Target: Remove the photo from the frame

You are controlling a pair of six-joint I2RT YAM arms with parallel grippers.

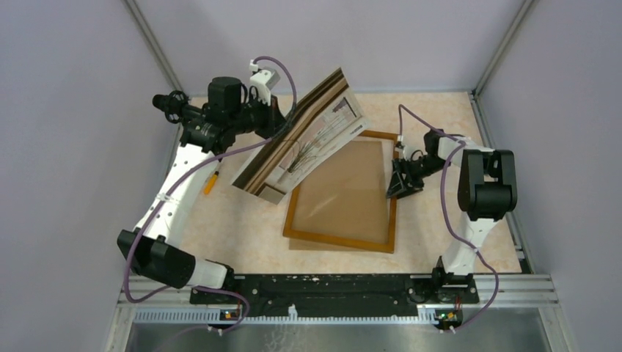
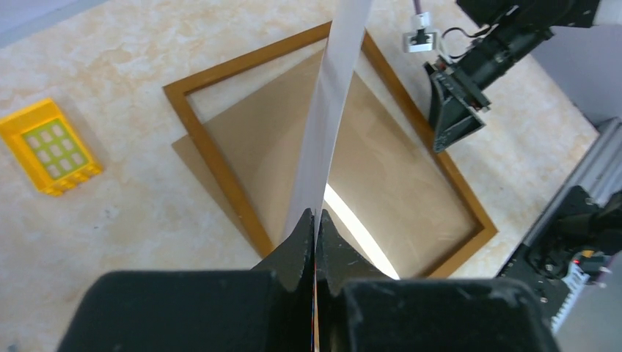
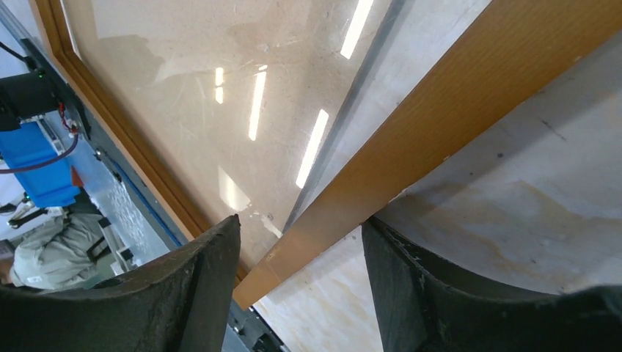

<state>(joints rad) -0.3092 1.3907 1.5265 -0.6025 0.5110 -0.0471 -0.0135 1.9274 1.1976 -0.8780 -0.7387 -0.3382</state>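
Nearest the arm bases, the large rectangular picture frame with a narrow brown wooden rim lies flat on the pale marbled table. A shiny pane over plain brown board fills its opening, with no print in it. At its right rim the right gripper points down with its jaws apart, astride the wooden strip. A sliver of pane shows between one finger and the wood, so it seems to steady the frame, not squeeze it.

Farther back, the large print of a spiky green plant with beige-brown bands hangs tilted in the air above the frame's far left corner, clear of the rim. The left gripper is clamped tight on one edge of it, and the sheet runs away from the fingers edge-on.

The extraction looks done, and what remains is putting the print down. That calls for keeping the pinch firm, swinging the sheet over bare table and lowering it flat, clear of the small yellow keypad-like block on the left.
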